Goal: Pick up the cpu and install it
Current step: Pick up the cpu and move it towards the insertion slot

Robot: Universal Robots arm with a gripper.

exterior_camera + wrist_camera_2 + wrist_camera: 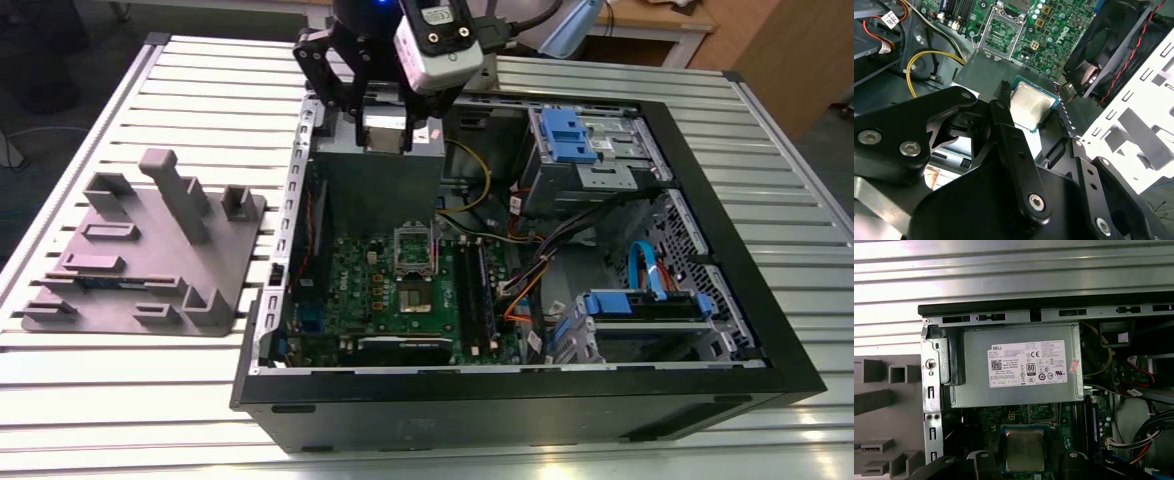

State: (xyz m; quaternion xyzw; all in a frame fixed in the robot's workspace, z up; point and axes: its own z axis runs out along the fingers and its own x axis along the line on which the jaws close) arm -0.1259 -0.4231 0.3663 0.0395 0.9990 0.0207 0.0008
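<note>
Cpu (1030,105) (1024,450): flat square chip, silvery top up, pale edge, held level in the air over the open computer case (534,400), clear of its parts.

Claw (1032,108) (1026,460) (387,128): black fingers pinching the cpu on two opposite edges.

Power supply (1019,365): grey box with white label, inside the case, directly beneath the claw.

Socket (415,250) (999,32): open, on the green board on the case floor, just beside the power supply.

Grey fixture (147,250): outside the case, on the exterior view's left of it, on the slatted tabletop (134,400).
</note>
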